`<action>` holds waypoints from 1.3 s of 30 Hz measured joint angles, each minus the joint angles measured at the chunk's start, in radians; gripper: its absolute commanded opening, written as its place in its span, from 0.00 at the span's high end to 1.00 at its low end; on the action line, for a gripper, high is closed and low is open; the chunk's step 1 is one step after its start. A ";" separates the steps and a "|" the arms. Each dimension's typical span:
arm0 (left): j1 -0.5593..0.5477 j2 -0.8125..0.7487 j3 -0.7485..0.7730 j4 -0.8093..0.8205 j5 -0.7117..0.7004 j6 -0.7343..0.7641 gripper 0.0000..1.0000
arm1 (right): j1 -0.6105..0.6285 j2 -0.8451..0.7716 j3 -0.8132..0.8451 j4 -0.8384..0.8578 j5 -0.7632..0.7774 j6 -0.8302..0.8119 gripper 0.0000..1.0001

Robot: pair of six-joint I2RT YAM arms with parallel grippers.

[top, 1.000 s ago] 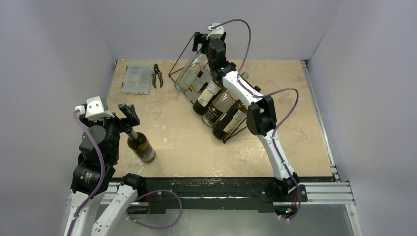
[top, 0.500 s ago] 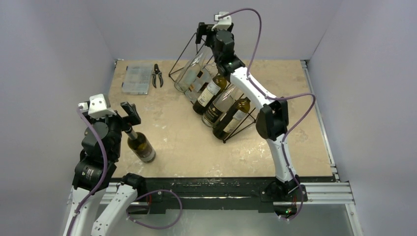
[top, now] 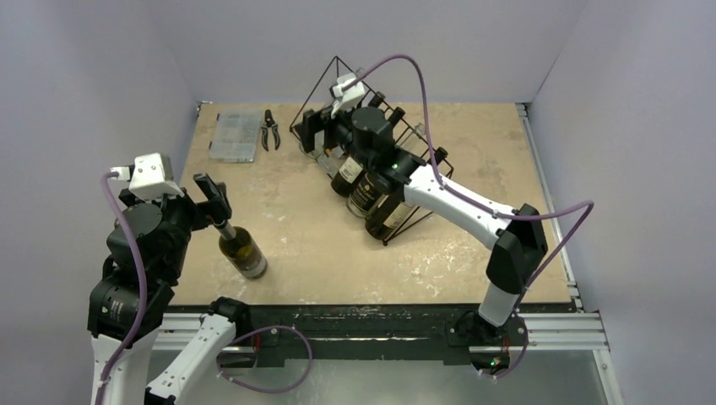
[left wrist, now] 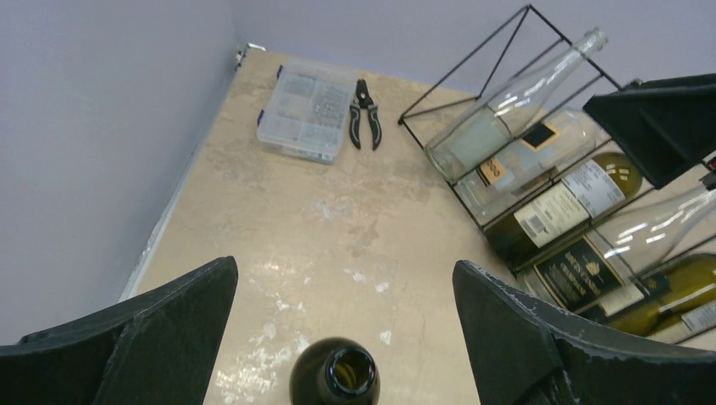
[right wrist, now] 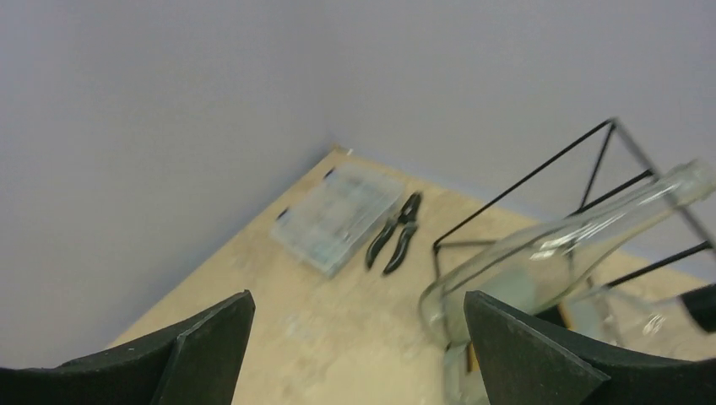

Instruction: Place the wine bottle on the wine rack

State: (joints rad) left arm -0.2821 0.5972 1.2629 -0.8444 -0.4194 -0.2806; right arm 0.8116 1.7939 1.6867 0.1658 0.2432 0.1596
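**Beige tabletop: one bottle off the rack, both pincers wide**

Beige stone-pattern table, enclosed by plain grey walls.

1. Wine bottle: dark green glass, standing upright near the front left of the table. Its mouth is uncorked and open. Label details cannot be made out.
2. Wine rack: black thin-wire triangular frame at the rear centre, well apart from the standing bottle. Several bottles, some clear and some dark, lie side by side in its sloped slots.
3. Left gripper: jaws spread wide, holding nothing. In the left wrist view the bottle's mouth sits low between the two fingers, clear of both. From above, the gripper is at the bottle's neck.
4. Right gripper: jaws spread wide and empty, positioned at the rack's left end, well apart from the standing bottle. A clear bottle on the rack lies beside its right finger.
5. Rear left corner: a clear compartment box with pliers just beside it.
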 measured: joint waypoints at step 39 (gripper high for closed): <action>0.000 -0.030 -0.288 -0.191 0.031 -0.095 0.47 | 0.077 -0.544 -0.726 0.060 -0.265 0.142 0.01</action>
State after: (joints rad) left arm -0.2821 0.5671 0.9749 -1.0351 -0.3889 -0.3759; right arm 0.8890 1.2503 0.9604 0.2260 -0.0216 0.3016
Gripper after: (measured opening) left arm 0.590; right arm 0.987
